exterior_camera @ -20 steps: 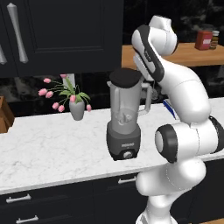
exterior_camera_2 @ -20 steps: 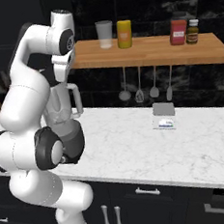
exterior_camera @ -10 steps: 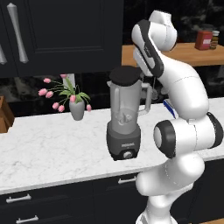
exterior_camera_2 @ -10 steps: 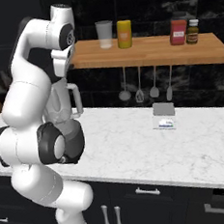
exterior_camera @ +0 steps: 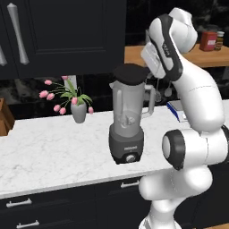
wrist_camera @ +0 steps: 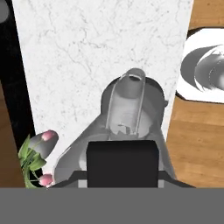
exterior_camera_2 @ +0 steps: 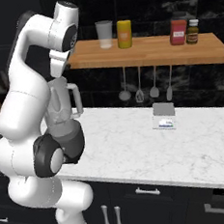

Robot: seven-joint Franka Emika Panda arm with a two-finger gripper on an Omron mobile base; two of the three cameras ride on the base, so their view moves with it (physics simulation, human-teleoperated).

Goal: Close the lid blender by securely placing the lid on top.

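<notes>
Marble counter (exterior_camera: 53, 147) | one blender (exterior_camera: 127, 120) | one lid (exterior_camera: 130, 71) above it | fingers (wrist_camera: 122, 164) narrow, clamping lid

Marble counter under a wooden shelf, dark cabinets all round.

A vase of pink tulips (exterior_camera: 78, 105) is standing on the white marble counter (exterior_camera: 53, 147) near the back wall, well to the left in the left base view. A small blue-and-white kitchen scale (exterior_camera_2: 163, 116) is sitting further along the counter, near the wall. Above it, four utensils (exterior_camera_2: 145, 84) are hanging in a row beneath the wooden shelf (exterior_camera_2: 147, 51). The shelf is carrying a clear cup (exterior_camera_2: 105, 34) with a yellow canister (exterior_camera_2: 124, 33) just beside it, and, well apart from those, a red container (exterior_camera_2: 178, 31) next to what is probably a dark spice jar (exterior_camera_2: 192, 31). Black cabinet drawers (exterior_camera_2: 142, 203) with silver handles are running below the counter.
</notes>
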